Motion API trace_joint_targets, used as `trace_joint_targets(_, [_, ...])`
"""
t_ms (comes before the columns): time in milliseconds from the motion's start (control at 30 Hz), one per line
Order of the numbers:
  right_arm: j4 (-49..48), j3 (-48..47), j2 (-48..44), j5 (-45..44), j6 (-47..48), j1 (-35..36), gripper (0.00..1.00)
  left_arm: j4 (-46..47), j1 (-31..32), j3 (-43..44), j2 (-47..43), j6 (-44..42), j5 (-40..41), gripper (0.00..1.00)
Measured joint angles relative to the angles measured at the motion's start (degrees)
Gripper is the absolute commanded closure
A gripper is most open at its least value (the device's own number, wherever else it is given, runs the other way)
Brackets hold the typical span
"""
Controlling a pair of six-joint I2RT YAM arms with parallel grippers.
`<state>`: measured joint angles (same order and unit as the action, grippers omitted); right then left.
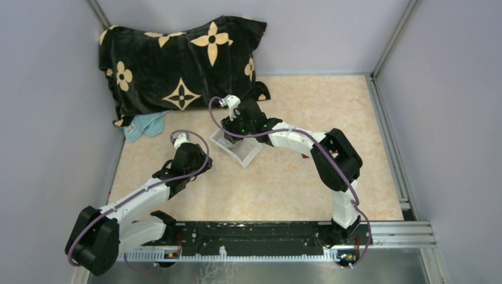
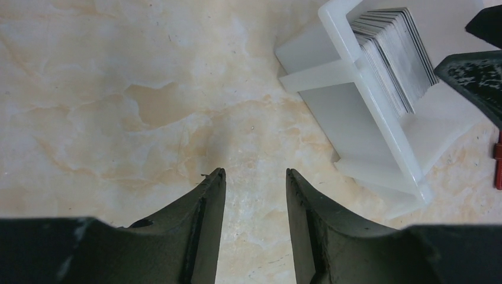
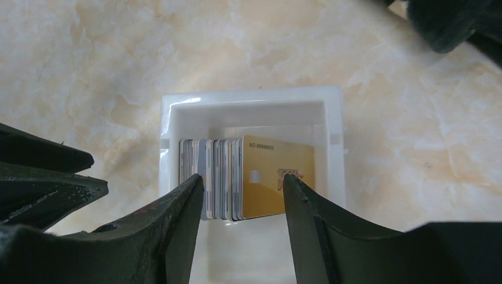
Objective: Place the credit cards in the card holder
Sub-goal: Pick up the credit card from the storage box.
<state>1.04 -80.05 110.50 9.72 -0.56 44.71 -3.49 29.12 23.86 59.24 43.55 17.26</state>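
Credit cards (image 3: pixel 260 183): a stack standing on edge in the white tray (image 3: pixel 251 97), with a gold one facing out at one end. I see none in the holder yet.
Step in hand: I judge this to be the pick, getting one card out of the stack.
Tabletop (image 1: pixel 284 189): marbled beige, carrying the tray, with both arms reaching over it.
White tray: near the middle of the tabletop, directly under my right arm.
Card holder (image 2: pixel 498 160): I see only a red sliver at the edge of the left wrist view, just past the tray. The rest is out of sight.
Right gripper (image 3: pixel 243 180): jaws apart, poised over the stack and spanning most of it, holding nothing.
Left gripper (image 2: pixel 254 174): jaws roughly half apart over bare tabletop beside the tray, empty.
Next move: I would need to narrow onto a single card, probably the gold end one, rather than pinching the whole stack, then lift it straight up. My left arm could steady the tray.
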Motion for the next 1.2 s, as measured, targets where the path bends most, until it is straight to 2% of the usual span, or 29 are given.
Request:
trace_joint_targets(333, [-0.1, 0.0, 3.1, 4.1, -2.1, 0.0, 0.47, 2.6, 0.8, 0.0, 5.0, 0.3, -1.7, 0.4])
trace_joint_targets(833, [-1.3, -2.6, 6.4, 7.8, -5.3, -1.5, 0.47, 8.4, 2.1, 2.6, 13.6, 0.6, -3.9, 0.38])
trace_joint_targets(933, [-1.2, -2.6, 6.4, 8.0, -5.6, -1.5, 0.52, 9.5, 2.5, 3.5, 15.7, 0.7, -4.3, 0.38])
trace_joint_targets(1100, [-1.7, -2.6, 6.4, 8.0, -6.1, -1.7, 0.7, 10.2, 3.4, 5.7, 19.6, 0.8, -4.6, 0.38])
trace_joint_targets(1200, [-1.7, -2.6, 6.4, 8.1, -6.8, -2.0, 0.72, 10.4, 3.8, 6.6, 20.6, 0.9, -4.7, 0.38])
